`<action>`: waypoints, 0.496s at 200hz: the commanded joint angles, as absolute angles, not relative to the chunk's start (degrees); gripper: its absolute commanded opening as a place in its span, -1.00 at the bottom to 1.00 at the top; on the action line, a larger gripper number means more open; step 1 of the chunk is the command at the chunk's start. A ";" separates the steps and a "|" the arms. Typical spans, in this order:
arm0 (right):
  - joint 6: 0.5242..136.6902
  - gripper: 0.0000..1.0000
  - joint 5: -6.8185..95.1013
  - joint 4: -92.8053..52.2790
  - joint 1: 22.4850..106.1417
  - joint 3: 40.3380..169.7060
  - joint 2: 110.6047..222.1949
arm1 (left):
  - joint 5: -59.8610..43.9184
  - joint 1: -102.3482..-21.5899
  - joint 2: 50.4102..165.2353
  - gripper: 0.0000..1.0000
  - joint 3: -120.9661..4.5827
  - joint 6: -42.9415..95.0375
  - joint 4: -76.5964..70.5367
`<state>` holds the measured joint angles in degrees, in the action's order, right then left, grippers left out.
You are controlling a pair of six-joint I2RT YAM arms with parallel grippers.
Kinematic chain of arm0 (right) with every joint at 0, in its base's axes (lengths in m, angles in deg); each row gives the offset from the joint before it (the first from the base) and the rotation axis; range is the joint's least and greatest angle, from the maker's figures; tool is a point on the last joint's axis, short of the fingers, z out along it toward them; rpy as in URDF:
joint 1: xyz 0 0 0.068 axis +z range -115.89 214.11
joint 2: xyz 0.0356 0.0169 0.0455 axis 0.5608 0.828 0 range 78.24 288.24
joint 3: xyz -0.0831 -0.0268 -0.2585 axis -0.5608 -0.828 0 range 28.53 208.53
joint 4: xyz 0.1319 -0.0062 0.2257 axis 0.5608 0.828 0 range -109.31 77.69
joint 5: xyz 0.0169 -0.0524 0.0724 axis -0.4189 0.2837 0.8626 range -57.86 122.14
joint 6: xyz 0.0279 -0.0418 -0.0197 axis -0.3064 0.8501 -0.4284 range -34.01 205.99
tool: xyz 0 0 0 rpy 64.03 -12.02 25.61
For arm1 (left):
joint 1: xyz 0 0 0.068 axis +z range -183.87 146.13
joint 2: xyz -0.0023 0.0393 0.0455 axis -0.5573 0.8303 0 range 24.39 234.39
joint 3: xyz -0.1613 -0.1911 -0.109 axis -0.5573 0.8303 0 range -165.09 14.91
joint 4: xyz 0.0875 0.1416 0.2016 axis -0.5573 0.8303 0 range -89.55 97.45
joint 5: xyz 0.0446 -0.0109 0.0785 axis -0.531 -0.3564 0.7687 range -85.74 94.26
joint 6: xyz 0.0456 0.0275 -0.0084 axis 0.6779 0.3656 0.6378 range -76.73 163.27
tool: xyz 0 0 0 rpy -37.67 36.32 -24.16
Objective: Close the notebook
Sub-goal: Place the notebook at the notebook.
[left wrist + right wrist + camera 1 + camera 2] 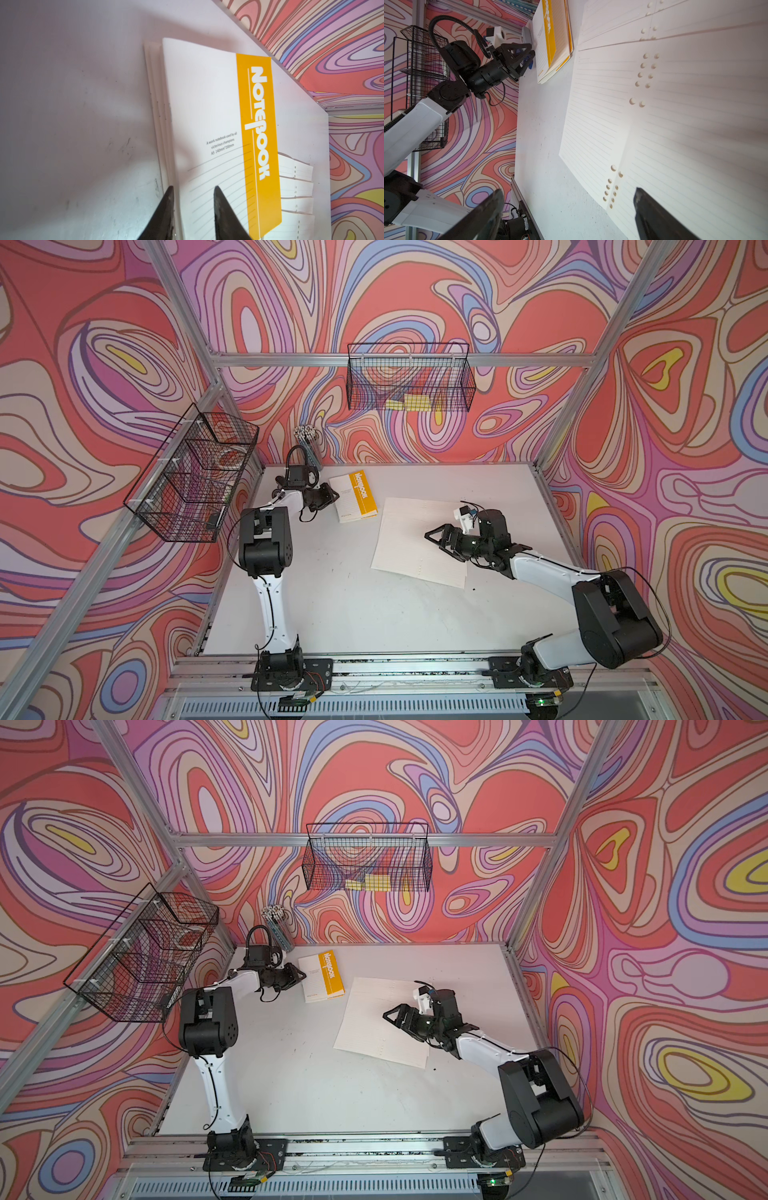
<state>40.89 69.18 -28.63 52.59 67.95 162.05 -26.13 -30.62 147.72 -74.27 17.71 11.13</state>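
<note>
1. Two arms. The left gripper [193, 188] is nearer, with its tips at the notebook [353, 497] bound edge, jaws narrowly apart and clamping nothing.
2. Notebook lies far-left on the table [353, 605], cover looks flat. Its long axis runs crosswise to the gripper, orange stripe on the far side.
3. Right gripper [432, 536] is spread wide over loose sheets [409, 556], well apart from the notebook.

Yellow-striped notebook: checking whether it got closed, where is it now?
In both top views the white notebook with the yellow stripe lies closed, far left on the table, between the left gripper and loose lined sheets.
</note>
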 commanded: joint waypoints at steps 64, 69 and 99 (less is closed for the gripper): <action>44.79 0.97 69.93 -24.58 53.00 73.61 162.44 | -21.09 -31.06 127.23 -0.10 -64.77 18.64 12.70; 45.09 0.96 70.02 -24.15 52.96 74.07 162.51 | -22.30 -31.29 125.72 -0.10 -63.55 17.94 11.71; 47.13 0.97 70.24 -21.29 52.92 76.92 162.92 | -29.85 -34.24 117.97 -0.06 -58.27 16.63 9.93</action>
<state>44.19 69.48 -24.39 52.59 74.51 162.05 -23.01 -31.65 122.74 -61.16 17.97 12.24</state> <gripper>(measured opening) 0.984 0.463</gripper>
